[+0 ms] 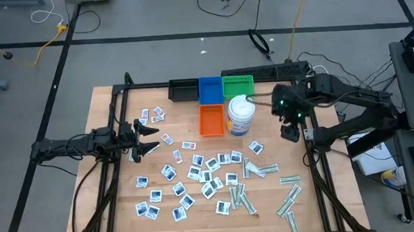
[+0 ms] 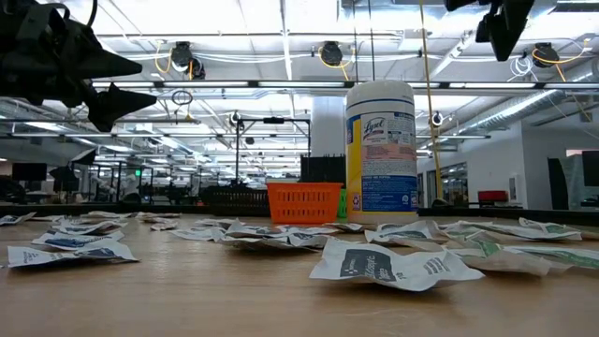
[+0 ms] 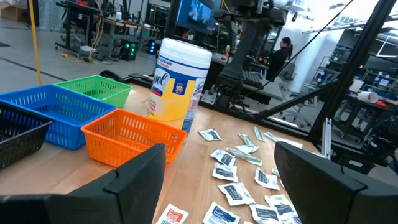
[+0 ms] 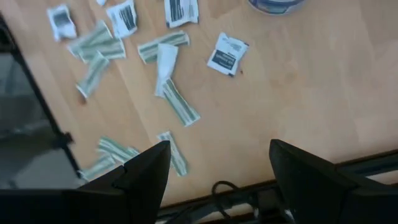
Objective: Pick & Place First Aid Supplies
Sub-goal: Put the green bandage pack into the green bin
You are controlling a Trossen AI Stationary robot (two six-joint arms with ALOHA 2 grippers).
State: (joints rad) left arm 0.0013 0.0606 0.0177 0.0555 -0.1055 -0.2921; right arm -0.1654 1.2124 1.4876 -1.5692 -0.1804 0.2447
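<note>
Two arms hang above the table: we note the left gripper [image 1: 151, 139] spread, empty, level; the right gripper [image 1: 290, 132] angled downward, parted, empty, over scattered packets [image 1: 196, 176].

Wipes canister [image 1: 241, 116] upright on wooden counter [image 1: 110, 179]. Orange basket [image 1: 211, 120] touching beside it. Blue basket [image 1: 209, 90] and green basket [image 1: 237, 84] just behind canister; black basket [image 1: 182, 91] beyond the blue one, farthest from canister.

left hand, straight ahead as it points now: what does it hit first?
Likely the orange basket. The left hand is open, raised over the packets, aimed toward the basket and the wipes canister behind it. Depth unclear.
</note>
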